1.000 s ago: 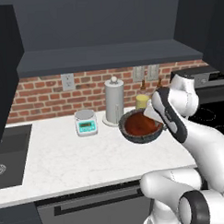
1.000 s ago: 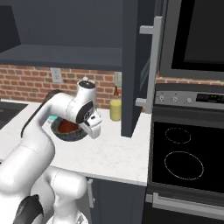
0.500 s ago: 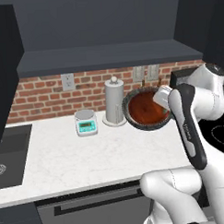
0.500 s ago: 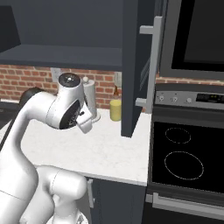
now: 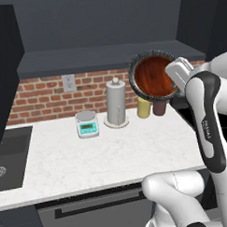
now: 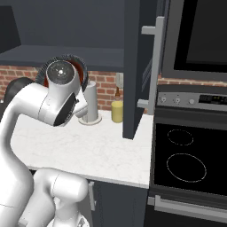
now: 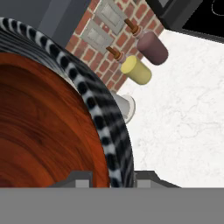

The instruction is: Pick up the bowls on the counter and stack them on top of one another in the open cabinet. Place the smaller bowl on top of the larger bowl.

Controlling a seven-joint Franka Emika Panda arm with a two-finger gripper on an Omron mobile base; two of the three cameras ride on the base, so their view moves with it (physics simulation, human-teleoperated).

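Note:
My gripper [image 5: 175,82] is shut on the rim of a round bowl [image 5: 153,76] held in the air, tilted so that its mouth faces the left base camera. The bowl shows a glossy reddish-brown inside ringed by a dark grey ribbed rim. I cannot tell whether it is one bowl or the reddish-brown bowl nested in the grey one. It hangs at the front edge of the open cabinet's shelf floor [image 5: 108,57], over the counter [image 5: 112,153]. In the hand view the fingertips [image 7: 83,178] straddle the striped rim of the bowl [image 7: 39,131]. From the right, the bowl [image 6: 74,60] peeks out behind the hand.
On the counter by the brick wall stand a paper towel holder [image 5: 116,103], a small scale [image 5: 87,123], a yellow bottle [image 5: 143,107] and a maroon bottle [image 5: 158,107]. A sink [image 5: 5,157] lies at the left. A tall dark panel [image 6: 135,66] and the stove [image 6: 186,155] are to the right.
The arm has raised the bowl from just above the counter up to shelf height, turning its mouth toward the left base camera. The grip has stayed shut.

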